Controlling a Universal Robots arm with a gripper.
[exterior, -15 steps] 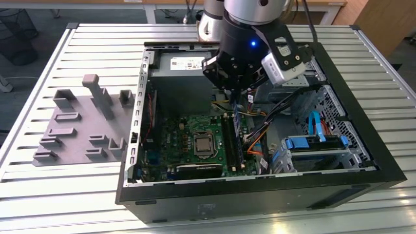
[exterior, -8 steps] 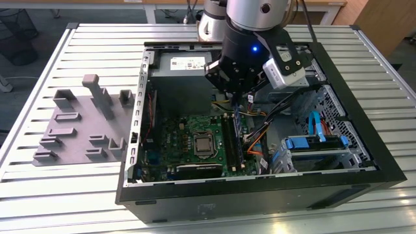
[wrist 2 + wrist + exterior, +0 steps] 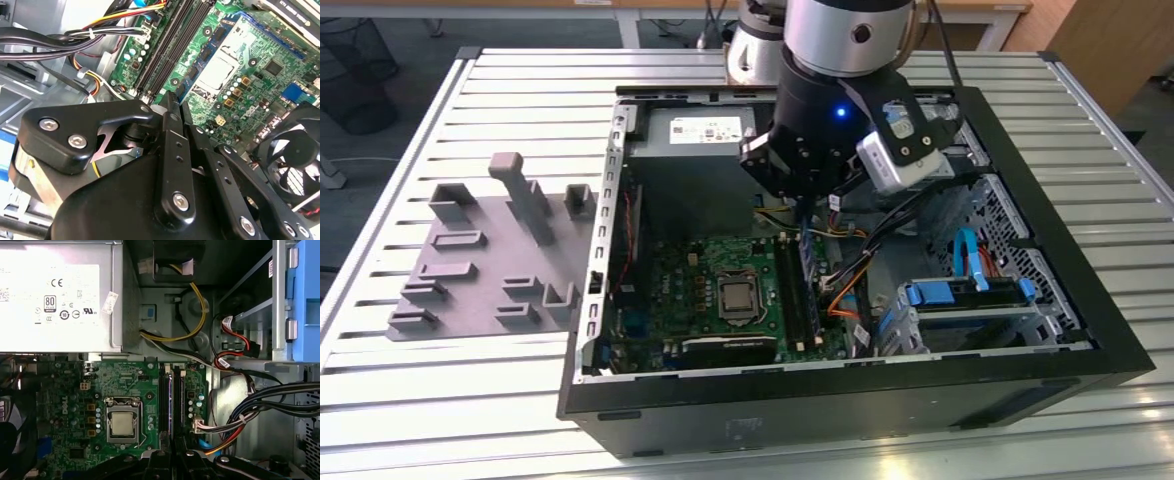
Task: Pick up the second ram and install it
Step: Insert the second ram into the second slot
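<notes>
1. A black open-sided computer case point(image 3: 854, 400) lies on the slatted metal bench point(image 3: 520, 90). A grey plastic holder tray point(image 3: 480, 270) sits beside it, towards the exterior view's left.
2. The arm's black claw point(image 3: 790, 190) hangs over the inside of the case, above the green motherboard point(image 3: 680, 290) and apart from it.
3. In the second wrist view the claw point(image 3: 172, 100) is narrow. Its fingers point(image 3: 170, 145) are drawn close together, and the second ram is held between them.
4. The second ram point(image 3: 810, 285), a thin blue circuit-board strip, is held on edge in the claw, above the long black slots point(image 3: 163, 400). It is just beside the square silver processor socket point(image 3: 738, 297). In the first wrist view it shows edge-on as a bluish line point(image 3: 170, 405).
5. I cannot tell whether another strip stands in the slots.
6. A silver power supply box point(image 3: 55, 295) fills one end of the case, with bundled black cables point(image 3: 260, 405) nearby.
</notes>
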